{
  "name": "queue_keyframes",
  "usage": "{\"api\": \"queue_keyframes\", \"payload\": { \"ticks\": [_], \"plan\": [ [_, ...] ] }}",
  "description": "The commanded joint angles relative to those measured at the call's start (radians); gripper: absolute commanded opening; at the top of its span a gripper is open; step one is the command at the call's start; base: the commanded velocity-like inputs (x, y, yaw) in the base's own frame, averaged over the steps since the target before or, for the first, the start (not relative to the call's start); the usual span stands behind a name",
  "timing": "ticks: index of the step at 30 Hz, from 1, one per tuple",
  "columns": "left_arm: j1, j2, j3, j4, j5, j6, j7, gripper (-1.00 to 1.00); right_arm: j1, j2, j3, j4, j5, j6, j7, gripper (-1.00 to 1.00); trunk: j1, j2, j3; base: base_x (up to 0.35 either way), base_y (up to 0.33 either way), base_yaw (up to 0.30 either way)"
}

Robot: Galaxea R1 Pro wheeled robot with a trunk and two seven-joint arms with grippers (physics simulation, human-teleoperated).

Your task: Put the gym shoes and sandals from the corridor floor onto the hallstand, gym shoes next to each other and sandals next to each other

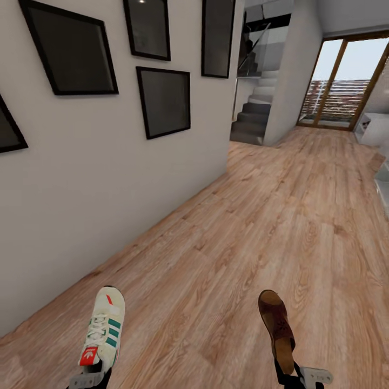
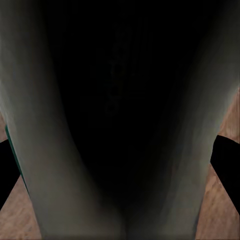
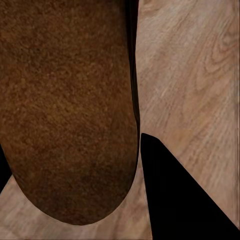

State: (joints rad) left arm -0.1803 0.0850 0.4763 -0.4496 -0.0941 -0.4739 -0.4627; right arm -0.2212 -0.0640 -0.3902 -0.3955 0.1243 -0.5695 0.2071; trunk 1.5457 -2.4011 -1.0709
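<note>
One cream-white gym shoe [image 1: 102, 329] with green stripes and a red tongue label hangs over the corridor floor [image 1: 254, 227] at the lower left of the head view, toe pointing away. My left gripper [image 1: 91, 375] is shut on its heel end. The left wrist view looks into the shoe's dark inside [image 2: 120, 115]. At the lower right, one brown sandal [image 1: 276, 327] is held the same way, with my right gripper [image 1: 289, 374] shut on its near end. The right wrist view has the sandal's brown surface [image 3: 65, 110] close up beside a black finger [image 3: 175, 200]. I cannot tell whether the pale furniture at the right border is the hallstand.
A white wall [image 1: 108, 178] with several black frames runs along the left. Grey stairs [image 1: 251, 121] rise at the far end, and a glass door [image 1: 340, 86] with a wooden frame stands at the far right. Pale grey-white furniture [image 1: 382, 186] touches the right border.
</note>
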Motion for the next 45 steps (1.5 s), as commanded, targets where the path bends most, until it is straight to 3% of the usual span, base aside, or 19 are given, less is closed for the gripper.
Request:
{"api": "queue_keyframes", "payload": {
  "ticks": [1, 45],
  "plan": [
    [-0.001, 0.0, 0.008, 0.0, -0.008, -0.005, -0.005, -1.0, -0.001, 0.001, -0.009, 0.001, 0.006, -0.003, 0.006, -1.0, 0.0, 0.0, 0.0, 0.283, 0.0, -0.298],
    [-0.002, -0.001, 0.009, 0.015, -0.008, -0.004, -0.004, -1.0, -0.001, 0.001, -0.009, 0.021, 0.006, -0.002, 0.006, -1.0, 0.0, 0.0, 0.03, 0.338, 0.0, -0.298]
  ]
}}
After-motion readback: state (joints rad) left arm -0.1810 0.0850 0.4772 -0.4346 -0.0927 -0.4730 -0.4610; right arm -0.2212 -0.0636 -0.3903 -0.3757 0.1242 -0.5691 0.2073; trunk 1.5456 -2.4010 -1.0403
